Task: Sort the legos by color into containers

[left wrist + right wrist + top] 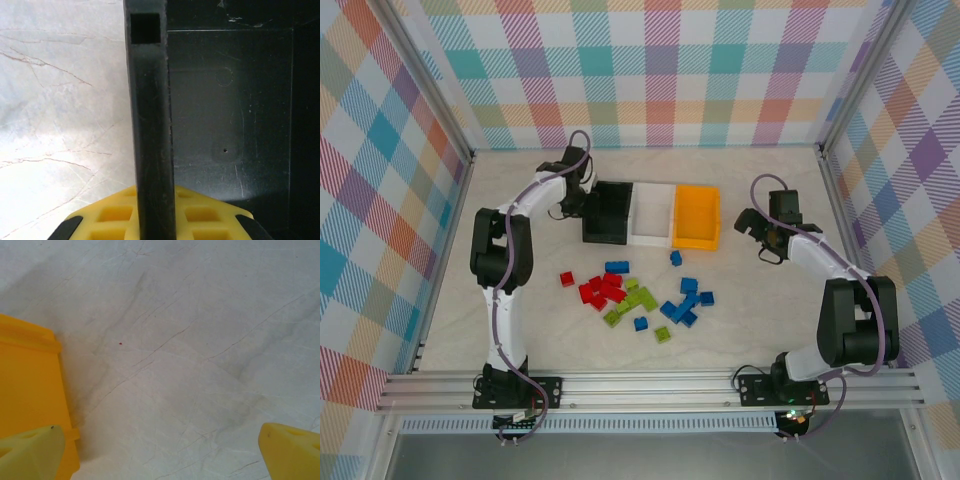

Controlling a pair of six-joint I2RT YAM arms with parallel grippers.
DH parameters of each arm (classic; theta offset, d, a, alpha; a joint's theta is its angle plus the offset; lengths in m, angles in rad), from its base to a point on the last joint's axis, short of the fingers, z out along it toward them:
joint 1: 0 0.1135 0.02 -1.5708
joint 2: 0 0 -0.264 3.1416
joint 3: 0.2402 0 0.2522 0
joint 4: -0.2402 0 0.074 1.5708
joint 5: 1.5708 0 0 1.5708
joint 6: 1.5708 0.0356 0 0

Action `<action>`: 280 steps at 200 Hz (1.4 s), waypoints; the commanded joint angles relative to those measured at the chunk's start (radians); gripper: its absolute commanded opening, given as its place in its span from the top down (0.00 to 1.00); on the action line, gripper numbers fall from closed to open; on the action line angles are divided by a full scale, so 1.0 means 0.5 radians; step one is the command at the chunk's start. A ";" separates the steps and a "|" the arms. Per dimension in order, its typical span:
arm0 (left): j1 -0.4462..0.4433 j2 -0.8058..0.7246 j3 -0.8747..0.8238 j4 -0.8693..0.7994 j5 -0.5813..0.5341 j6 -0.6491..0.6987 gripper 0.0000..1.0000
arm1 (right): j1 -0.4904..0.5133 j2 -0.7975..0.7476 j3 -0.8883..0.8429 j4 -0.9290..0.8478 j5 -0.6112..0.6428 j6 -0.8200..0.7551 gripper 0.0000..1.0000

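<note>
Three bins stand in a row at the table's middle back: black (pixel 608 212), white (pixel 652 213), orange-yellow (pixel 696 216). The legos lie loose in front of them: a red cluster (pixel 601 291), lime green ones (pixel 632 298) and blue ones (pixel 685 302), with single blue bricks (pixel 675 258) nearer the bins. My left gripper (pixel 576 196) is shut on the black bin's left wall (pixel 150 125), a yellow finger (pixel 112 212) pressed to each side. My right gripper (pixel 761 238) hangs open just right of the orange-yellow bin (pixel 27 385), over bare table, fingertips (pixel 35 447) wide apart.
The marbled tabletop (pixel 770 320) is walled by plaid panels on three sides, with a metal rail along the near edge (pixel 650 385). The inside of the black bin (pixel 230 125) shows no bricks. Open floor lies right of the bins.
</note>
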 commanded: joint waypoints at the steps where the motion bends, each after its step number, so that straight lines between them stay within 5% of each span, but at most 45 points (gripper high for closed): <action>1: 0.028 0.017 0.005 -0.113 0.076 0.019 1.00 | 0.044 -0.101 -0.015 -0.022 -0.062 -0.047 0.00; 85: -0.017 -0.212 -0.356 0.105 -0.092 -0.208 1.00 | 0.183 -0.222 -0.014 -0.074 -0.159 -0.084 0.01; 103: -0.021 -0.293 -0.490 0.202 -0.092 -0.271 0.93 | 0.212 -0.234 -0.014 -0.072 -0.197 -0.105 0.01; 127: -0.023 -0.329 -0.500 0.207 -0.114 -0.272 0.63 | 0.285 -0.255 0.004 -0.095 -0.224 -0.167 0.02; 147: -0.023 -0.423 -0.482 0.231 -0.097 -0.304 0.03 | 0.352 -0.305 -0.001 -0.125 -0.249 -0.212 0.06; 150: -0.024 -0.446 -0.479 0.234 -0.094 -0.315 0.00 | 0.362 -0.318 -0.005 -0.127 -0.265 -0.218 0.08; 191: -0.081 -1.034 -0.756 0.581 -0.153 -0.560 0.00 | 0.663 -0.335 -0.045 -0.205 -0.490 -0.320 0.26; 226: -0.146 -1.618 -1.267 0.948 -0.298 -0.907 0.00 | 0.987 0.005 0.045 -0.255 -0.359 -0.312 0.35; 280: -0.149 -2.024 -1.816 1.181 -0.220 -1.249 0.00 | 1.052 0.376 0.146 -0.063 -0.150 -0.184 0.40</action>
